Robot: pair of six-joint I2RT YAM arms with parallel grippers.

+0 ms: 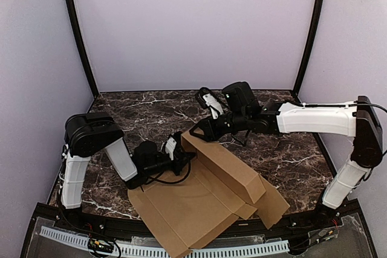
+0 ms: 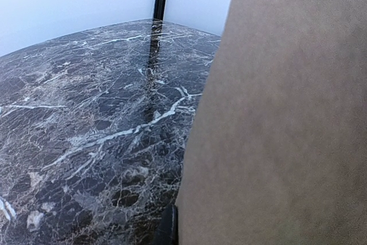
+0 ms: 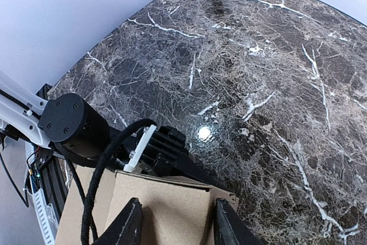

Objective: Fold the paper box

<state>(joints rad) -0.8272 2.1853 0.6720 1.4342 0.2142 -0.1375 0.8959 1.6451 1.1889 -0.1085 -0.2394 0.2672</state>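
The dark marble tabletop [image 1: 290,155] is pictured from above. The paper box [image 1: 193,203] lies at the middle of its near edge, a brown die-cut sheet only partly formed. Most of the sheet is spread flat, while one long hollow wall is raised, running from the right part of the near edge back toward the tabletop's centre.

The wall's far end is met by both arms, apparently so that it is steadied while a fold is made.

The right tool [image 1: 201,130] is extended in from the right edge. Its fingers [image 3: 131,222] are shown by its own camera to be part-spread astride the cardboard's top edge, though whether the wall is actually squeezed cannot be told.

The left tool [image 1: 176,151] is pressed together and is judged to be pinching an upright flap at the sheet's far left corner. That position is given by the overhead view. In the left wrist view only a dark fingertip can be made out, and the right half is filled by cardboard at close range.

The left arm [image 3: 74,124] is caught just behind that cardboard in the right wrist view.
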